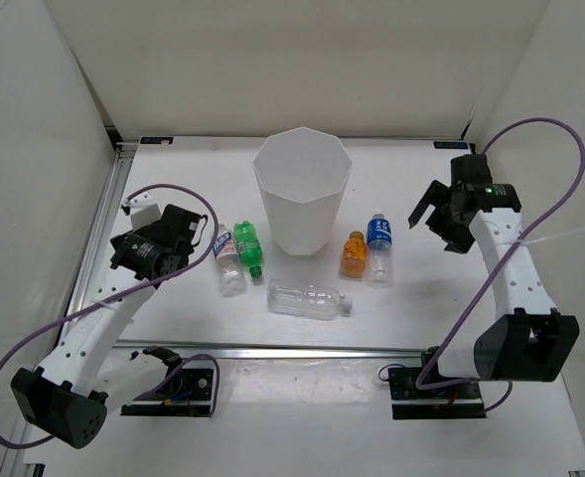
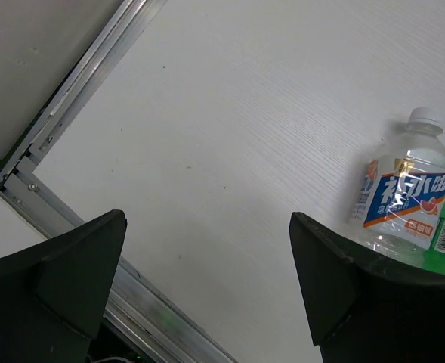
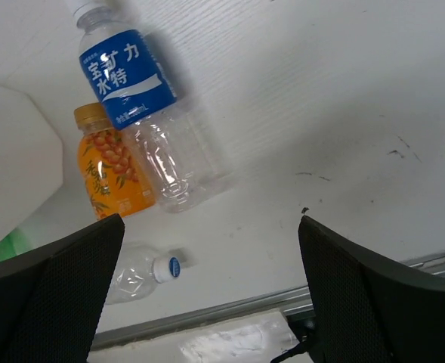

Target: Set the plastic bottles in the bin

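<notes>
Grippers first, from the top view: finds the left gripper (image 1: 199, 238) spread and empty, just left of the small clear bottle (image 1: 229, 264) and the green bottle (image 1: 249, 248). Finds the right gripper (image 1: 433, 224) likewise parted and empty, right of the blue-labelled bottle (image 1: 378, 246) and the orange bottle (image 1: 353, 254). Leaves all five lying on the surface (image 1: 173, 179) near the bin (image 1: 302, 214), none inside, with the larger clear bottle (image 1: 310, 298) nearest.

From the left wrist: wide open, nothing between, with the small clear bottle off to the right against the green one. Risks catching both at once, or nudging one into a roll.

From the right wrist: same open stance over bare table, with blue-labelled and orange off to the upper left, side by side and touching. Could pinch the pair, or let a thin wall slip short of the bin's tall rim.
</notes>
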Robot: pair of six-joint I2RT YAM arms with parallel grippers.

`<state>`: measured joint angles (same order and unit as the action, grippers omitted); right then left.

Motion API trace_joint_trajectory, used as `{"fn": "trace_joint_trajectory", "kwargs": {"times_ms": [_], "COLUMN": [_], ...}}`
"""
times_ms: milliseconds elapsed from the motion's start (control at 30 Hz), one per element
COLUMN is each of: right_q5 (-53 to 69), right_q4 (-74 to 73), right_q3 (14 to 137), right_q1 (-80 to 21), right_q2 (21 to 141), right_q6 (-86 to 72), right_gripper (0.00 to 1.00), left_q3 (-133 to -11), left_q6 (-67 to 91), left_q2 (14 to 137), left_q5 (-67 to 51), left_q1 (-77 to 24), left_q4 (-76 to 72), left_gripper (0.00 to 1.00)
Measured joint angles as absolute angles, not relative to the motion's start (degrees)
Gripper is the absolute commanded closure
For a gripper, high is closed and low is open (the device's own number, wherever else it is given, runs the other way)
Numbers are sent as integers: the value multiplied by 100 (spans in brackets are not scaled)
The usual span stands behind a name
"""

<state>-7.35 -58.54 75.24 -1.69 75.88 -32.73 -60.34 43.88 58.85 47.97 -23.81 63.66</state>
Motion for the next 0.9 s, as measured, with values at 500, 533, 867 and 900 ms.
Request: {"fn": "trace_joint_trajectory", "kwargs": {"times_ms": [500, 533, 867, 900], "right_q5": [237, 237, 349, 364], "right_q4": [-5135, -5118, -5009, -4974], "right_q3": [9056, 9089, 9096, 9096], "right_q1": [-331, -360, -650, -652], "right_q2": [10381, 10549, 11240, 11306], "right_q6": [-2635, -2600, -2327, -2316], "right_gripper": [0, 0, 0, 0], "left_q3": [-5655, -5651, -5671, -5697], "left_q6": [4195, 4178, 4093, 4091], "left_q2": [6086, 6145, 6790, 6866], "left_q5": [4237, 4219, 4147, 4130], "left_q1": [-2477, -2477, -2488, -2486], "left_q4": [6020, 5992, 5920, 5946], "left_gripper": [0, 0, 0, 0]}}
